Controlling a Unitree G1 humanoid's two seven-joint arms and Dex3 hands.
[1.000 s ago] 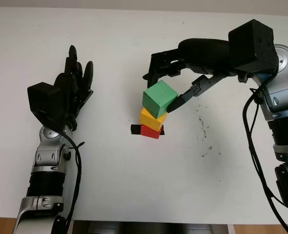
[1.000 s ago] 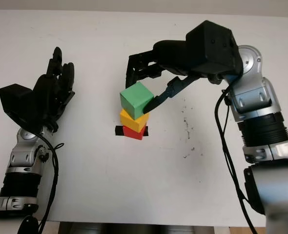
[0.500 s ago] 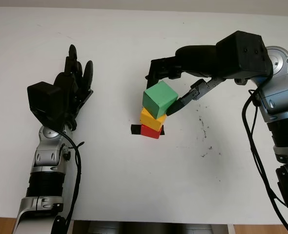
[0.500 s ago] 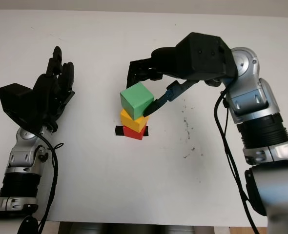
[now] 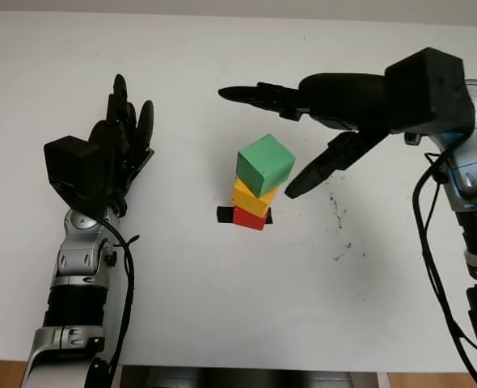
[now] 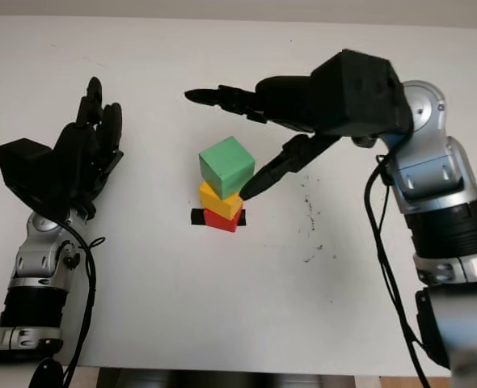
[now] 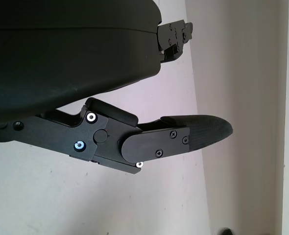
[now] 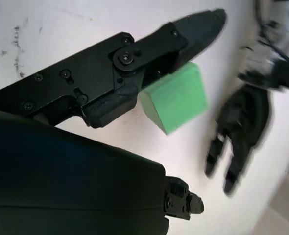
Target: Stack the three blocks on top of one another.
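A three-block stack stands mid-table: the red block (image 5: pixel 248 217) at the bottom, the yellow block (image 5: pixel 251 198) on it, and the green block (image 5: pixel 264 164) on top, turned a little askew. My right hand (image 5: pixel 256 142) is open around the stack's top without touching it; its long fingers (image 5: pixel 259 93) reach beyond the green block and its thumb (image 5: pixel 315 170) points in from the right. In the right wrist view the green block (image 8: pixel 176 100) sits free beside one finger. My left hand (image 5: pixel 129 113) is open, held upright at the table's left.
A black tape mark (image 5: pixel 223 214) lies under the red block. Dark smudges (image 5: pixel 335 212) dot the white table (image 5: pixel 222 307) to the right of the stack. The table's front edge runs along the bottom.
My right hand has let go of the green block and its fingers have swung wide apart. The green block stays on the yellow one. The left arm has not moved.
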